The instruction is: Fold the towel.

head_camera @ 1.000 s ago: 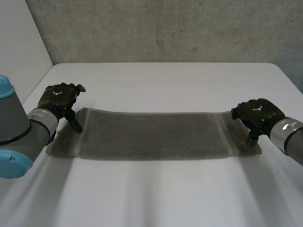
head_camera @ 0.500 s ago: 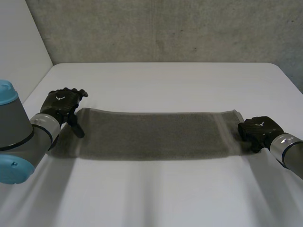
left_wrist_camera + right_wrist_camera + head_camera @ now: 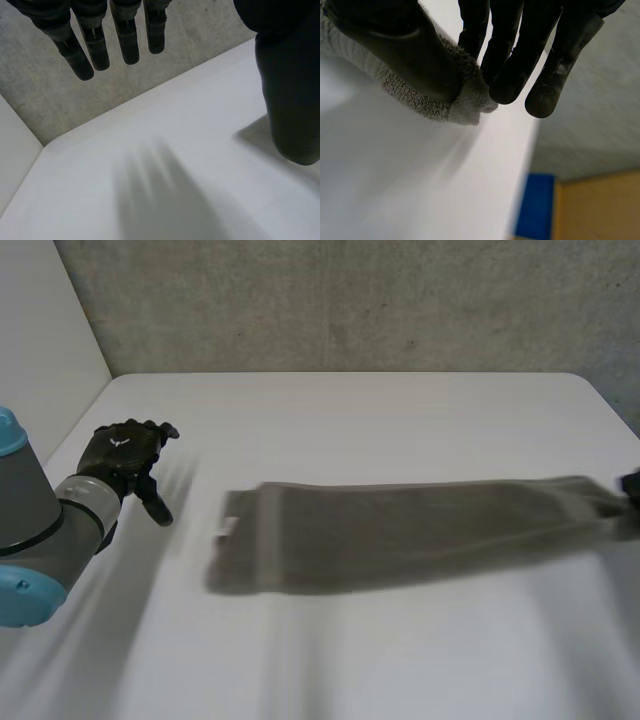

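A grey towel [image 3: 400, 533] lies stretched across the white table [image 3: 330, 420], its right end drawn to the table's right side. My right hand [image 3: 631, 483] is at that end. In the right wrist view my right hand [image 3: 420, 55] pinches the towel's edge [image 3: 465, 102] between thumb and fingers, shut on it. My left hand [image 3: 125, 454] hovers left of the towel, well apart from its left end. In the left wrist view its fingers [image 3: 95, 42] are straight and spread, open, with bare table [image 3: 165, 170] below.
A grey concrete wall [image 3: 350, 300] stands behind the table's far edge. A white wall panel [image 3: 40, 340] rises at the left. In the right wrist view a blue object [image 3: 535, 210] and a wooden surface [image 3: 600, 210] lie beyond the table's edge.
My right hand closed on the towel's right end and pulled it to the right. The towel's left end slid away from my left hand, which stayed open in place.
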Action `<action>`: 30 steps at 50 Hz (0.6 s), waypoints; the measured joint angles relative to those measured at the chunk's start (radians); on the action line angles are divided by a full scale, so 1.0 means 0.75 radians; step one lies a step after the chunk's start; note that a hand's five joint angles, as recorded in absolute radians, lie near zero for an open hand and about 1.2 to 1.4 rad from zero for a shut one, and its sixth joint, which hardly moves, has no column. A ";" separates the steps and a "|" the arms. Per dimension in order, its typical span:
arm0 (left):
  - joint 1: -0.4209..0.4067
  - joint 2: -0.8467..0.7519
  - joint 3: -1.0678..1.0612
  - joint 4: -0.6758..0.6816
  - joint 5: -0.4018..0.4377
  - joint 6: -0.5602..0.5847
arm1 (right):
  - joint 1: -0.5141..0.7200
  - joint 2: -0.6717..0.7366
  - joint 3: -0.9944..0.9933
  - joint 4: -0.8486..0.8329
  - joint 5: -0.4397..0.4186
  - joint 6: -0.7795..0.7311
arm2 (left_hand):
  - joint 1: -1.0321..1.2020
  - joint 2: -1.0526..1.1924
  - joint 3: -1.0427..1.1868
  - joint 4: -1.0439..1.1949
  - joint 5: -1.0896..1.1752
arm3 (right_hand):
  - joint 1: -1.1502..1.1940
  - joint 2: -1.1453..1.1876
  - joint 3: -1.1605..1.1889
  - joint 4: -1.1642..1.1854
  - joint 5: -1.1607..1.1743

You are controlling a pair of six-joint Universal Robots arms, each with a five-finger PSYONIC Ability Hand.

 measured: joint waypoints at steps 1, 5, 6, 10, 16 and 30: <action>0.000 0.003 -0.001 0.000 0.000 0.000 | -0.015 -0.005 -0.006 0.004 0.012 -0.020 | 0.001 0.000 0.000 0.000 0.000 | 0.000 0.000 0.000 0.000 0.000; 0.001 0.017 -0.001 0.001 0.000 0.000 | -0.050 -0.056 -0.043 0.020 0.079 -0.100 | 0.001 0.000 0.000 0.000 0.000 | 0.003 0.000 0.001 0.000 0.000; 0.001 0.019 0.001 0.001 0.000 0.000 | -0.033 -0.078 -0.052 0.023 0.089 -0.098 | 0.001 0.000 0.000 0.000 0.000 | 0.003 0.000 0.001 0.000 0.000; -0.002 0.022 0.013 0.001 0.000 0.000 | 0.091 -0.162 -0.084 0.025 0.102 -0.033 | 0.001 0.000 0.000 0.000 0.000 | 0.004 0.000 0.002 0.000 0.000; -0.016 0.025 0.021 0.001 -0.002 0.000 | 0.444 -0.251 -0.166 0.006 0.096 0.115 | 0.001 0.000 0.000 0.000 0.000 | 0.005 0.013 0.003 0.000 0.000; -0.067 0.033 0.002 0.001 -0.008 0.000 | 1.200 0.030 -0.260 -0.159 0.071 0.148 | 0.001 0.000 0.000 0.000 0.000 | 0.007 0.013 0.008 0.005 0.000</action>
